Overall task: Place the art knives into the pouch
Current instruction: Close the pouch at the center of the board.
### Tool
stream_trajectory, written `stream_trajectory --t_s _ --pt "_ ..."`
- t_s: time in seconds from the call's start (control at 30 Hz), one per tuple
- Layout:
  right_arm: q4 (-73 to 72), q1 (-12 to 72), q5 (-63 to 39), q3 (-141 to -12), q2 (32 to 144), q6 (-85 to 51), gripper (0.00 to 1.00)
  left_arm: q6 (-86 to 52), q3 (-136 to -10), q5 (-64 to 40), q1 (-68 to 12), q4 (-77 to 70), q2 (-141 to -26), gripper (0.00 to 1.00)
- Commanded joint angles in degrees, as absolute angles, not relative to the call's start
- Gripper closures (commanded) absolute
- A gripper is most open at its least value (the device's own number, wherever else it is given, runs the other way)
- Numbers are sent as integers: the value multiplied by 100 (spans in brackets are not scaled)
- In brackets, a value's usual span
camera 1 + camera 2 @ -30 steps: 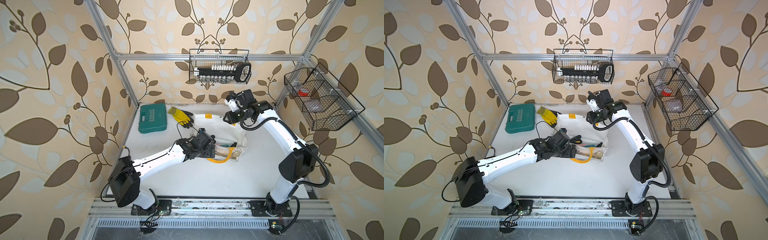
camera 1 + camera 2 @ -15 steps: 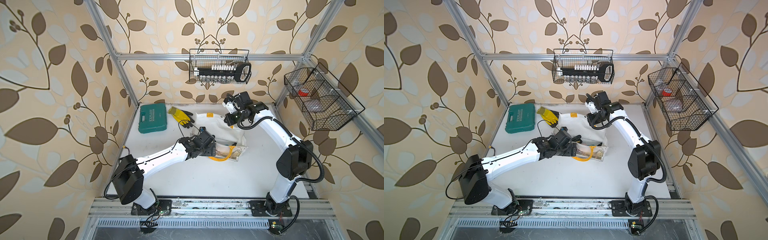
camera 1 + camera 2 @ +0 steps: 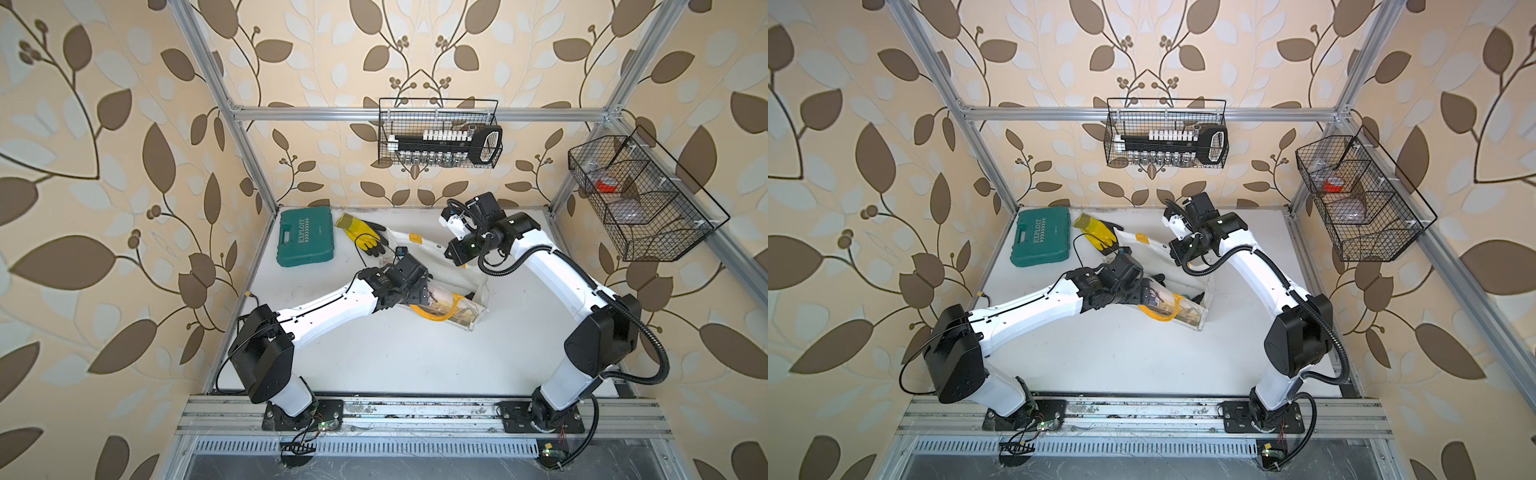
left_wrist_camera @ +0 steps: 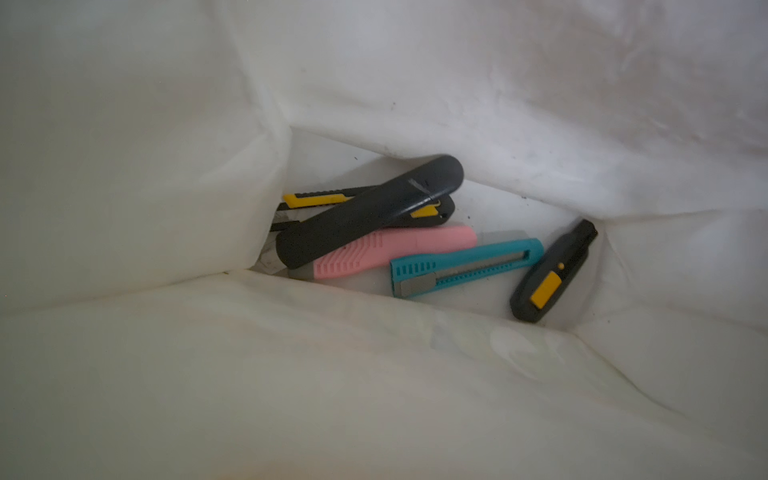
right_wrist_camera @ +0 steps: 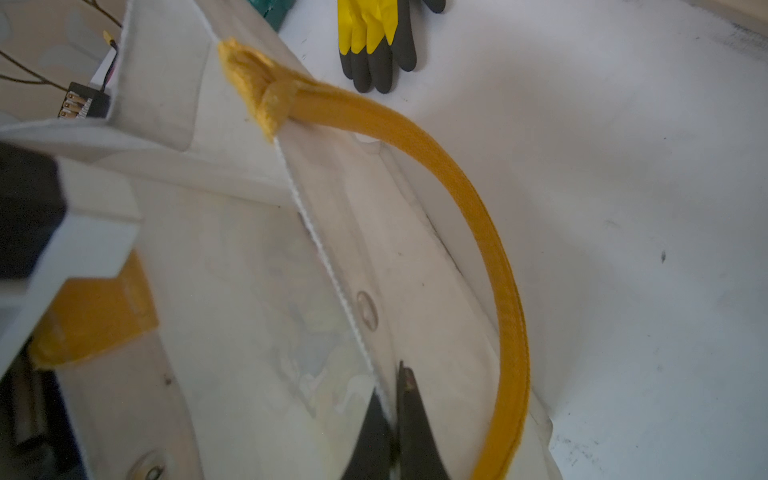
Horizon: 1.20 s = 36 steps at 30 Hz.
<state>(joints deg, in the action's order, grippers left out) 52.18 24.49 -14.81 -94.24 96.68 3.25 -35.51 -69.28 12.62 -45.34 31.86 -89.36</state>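
Note:
The white pouch (image 3: pixel 419 253) lies on the table with its mouth held apart, and a yellow loop handle (image 3: pixel 436 316) rests on its picture panel. My left gripper (image 3: pixel 428 291) reaches into the mouth; its fingers are hidden in every view. In the left wrist view, several utility knives lie at the pouch bottom: a teal one (image 4: pixel 465 266), a pink one (image 4: pixel 395 253), a dark grey one (image 4: pixel 370 212) and a short black-and-yellow one (image 4: pixel 552 270). I cannot tell which is the art knife. My right gripper (image 5: pixel 390 395) is shut on the pouch's stitched upper rim (image 5: pixel 324 257), beside the other yellow handle (image 5: pixel 490 232).
A green tool case (image 3: pixel 306 237) and a yellow-and-black glove (image 3: pixel 361 235) lie at the back left of the table. A wire basket (image 3: pixel 440 133) with a socket set hangs on the back wall. Another wire basket (image 3: pixel 640 199) hangs on the right wall.
My right gripper has come down slightly to the pouch's upper rim and closed on it. The left arm has pushed a little further toward the pouch mouth.

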Motion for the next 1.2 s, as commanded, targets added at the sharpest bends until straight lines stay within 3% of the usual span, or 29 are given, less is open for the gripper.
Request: stream_trajectory --t_s 0.0,0.4,0.73,1.17 --pt "5600 2741 -1648 -9262 9392 286 98 -3296 -7218 1441 -4382 3208 -9031 7" --pt "5427 3494 -1392 -8875 9273 -62 98 -3073 -7481 1397 -4201 3176 -9170 7" --pt "5523 3476 -666 -8792 9119 -93 100 -3157 -7077 1406 -4171 3133 -9009 7" --pt "5393 3426 -915 -8455 8883 -234 99 -3075 -7223 1275 -3905 3122 -9048 7"
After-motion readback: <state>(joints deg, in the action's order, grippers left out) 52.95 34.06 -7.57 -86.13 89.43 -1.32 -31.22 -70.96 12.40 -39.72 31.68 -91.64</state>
